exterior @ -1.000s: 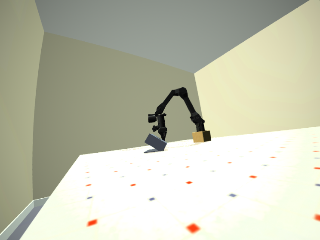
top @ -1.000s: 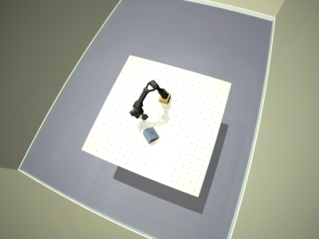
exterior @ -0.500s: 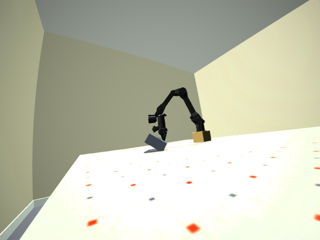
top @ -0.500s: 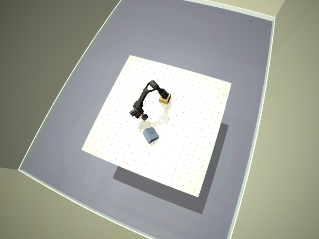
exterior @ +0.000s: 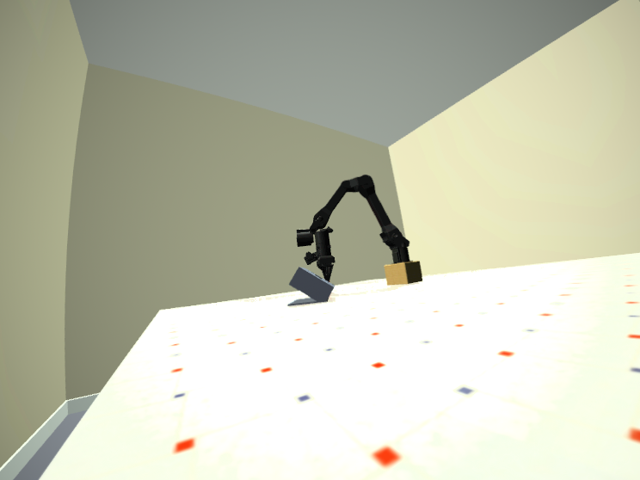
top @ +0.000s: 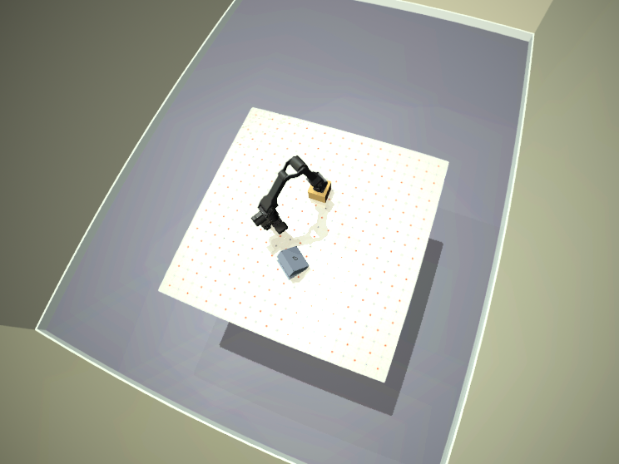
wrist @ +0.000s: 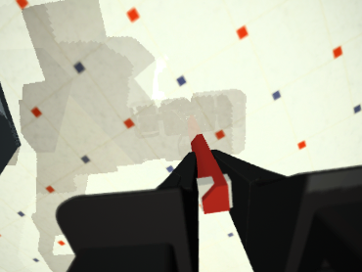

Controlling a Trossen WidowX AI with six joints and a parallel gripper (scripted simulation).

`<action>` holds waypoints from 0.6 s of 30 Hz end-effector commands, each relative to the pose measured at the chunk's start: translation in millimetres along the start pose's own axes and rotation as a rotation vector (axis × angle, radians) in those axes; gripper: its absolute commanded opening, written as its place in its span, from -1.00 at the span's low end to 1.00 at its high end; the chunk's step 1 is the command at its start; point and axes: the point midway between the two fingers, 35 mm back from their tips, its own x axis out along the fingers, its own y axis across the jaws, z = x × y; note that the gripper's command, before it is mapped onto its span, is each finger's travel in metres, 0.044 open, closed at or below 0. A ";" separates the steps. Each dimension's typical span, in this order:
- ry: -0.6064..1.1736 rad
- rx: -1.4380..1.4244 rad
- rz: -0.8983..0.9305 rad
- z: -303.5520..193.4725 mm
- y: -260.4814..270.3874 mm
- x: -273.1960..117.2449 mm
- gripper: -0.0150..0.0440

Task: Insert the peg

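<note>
The red peg (wrist: 207, 163) has flat sides and pale grey patches near its top end. My gripper (wrist: 203, 157) (exterior: 327, 279) is shut on the peg, with one black finger on each side of it. The peg looks upright; whether its bottom touches the table cannot be told. It is hidden in the top and exterior views. The blue-grey sloped panel (top: 288, 256) (exterior: 309, 285) stands apart from my gripper, and its edge shows at the left of the wrist view (wrist: 7, 139). Its one small hole (top: 294, 258) shows in the top view.
The arm's base stands on a wooden block (top: 317, 196) (exterior: 396, 273) on the dotted white table (top: 349, 299) (exterior: 341, 423). The arm arches from there to my gripper. The arm's shadow lies on the table around the peg in the wrist view.
</note>
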 end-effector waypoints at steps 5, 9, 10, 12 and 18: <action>0.000 0.000 0.000 0.9 -0.1 -5.0 -0.49; 0.001 -0.002 0.001 2.4 -0.2 -22.4 -0.49; 0.002 -0.002 0.002 2.5 -0.2 -27.8 -0.49; 0.003 -0.003 0.003 2.3 -0.3 -38.7 -0.49; 0.005 -0.005 0.005 1.2 -0.9 -68.9 -0.49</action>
